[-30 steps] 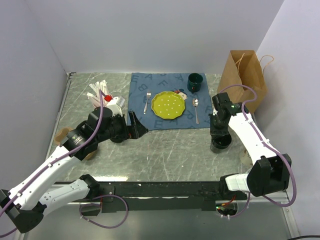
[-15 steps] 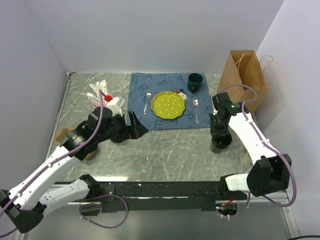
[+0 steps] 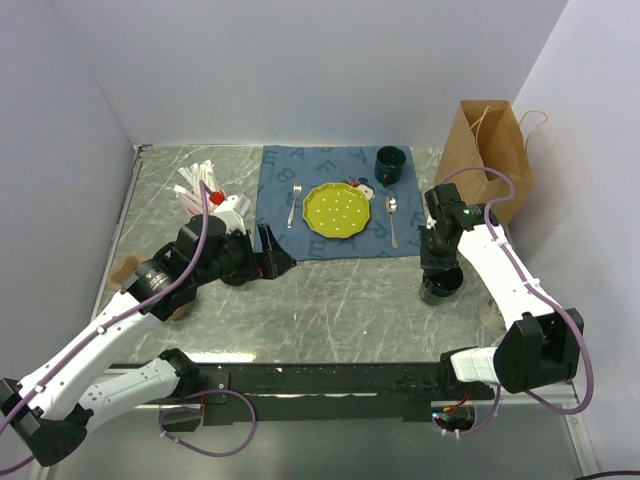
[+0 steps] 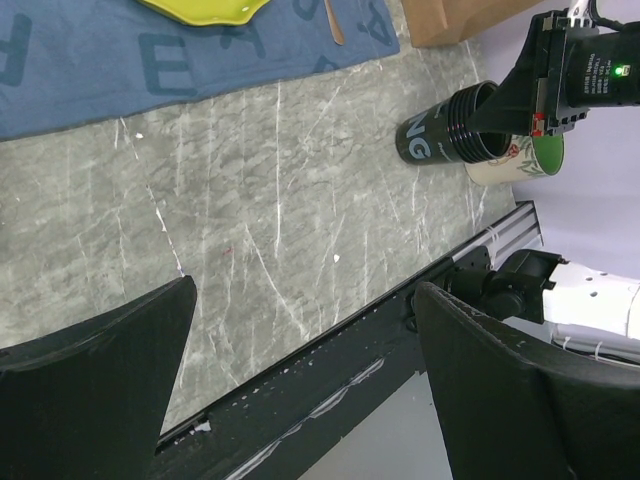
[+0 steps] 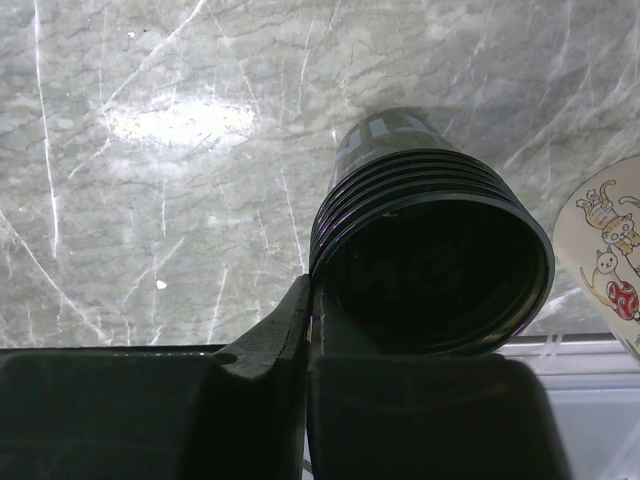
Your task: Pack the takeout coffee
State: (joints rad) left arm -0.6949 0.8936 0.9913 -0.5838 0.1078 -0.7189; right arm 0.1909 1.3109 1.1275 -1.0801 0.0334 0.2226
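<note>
The stack of takeout coffee cups, black with white lettering, stands on the marble at the right. It also shows in the left wrist view and in the right wrist view, where its top looks dark and I cannot make out a lid. My right gripper comes down on it from above. Its jaws are pinched together on the near rim of the stack. My left gripper hangs open and empty over the marble at the left, far from the stack.
A brown paper bag stands upright at the back right. A blue placemat holds a yellow-green plate, a fork, a spoon and a dark green mug. A pink cup of straws stands back left. A white cat-print cup stands beside the black cups.
</note>
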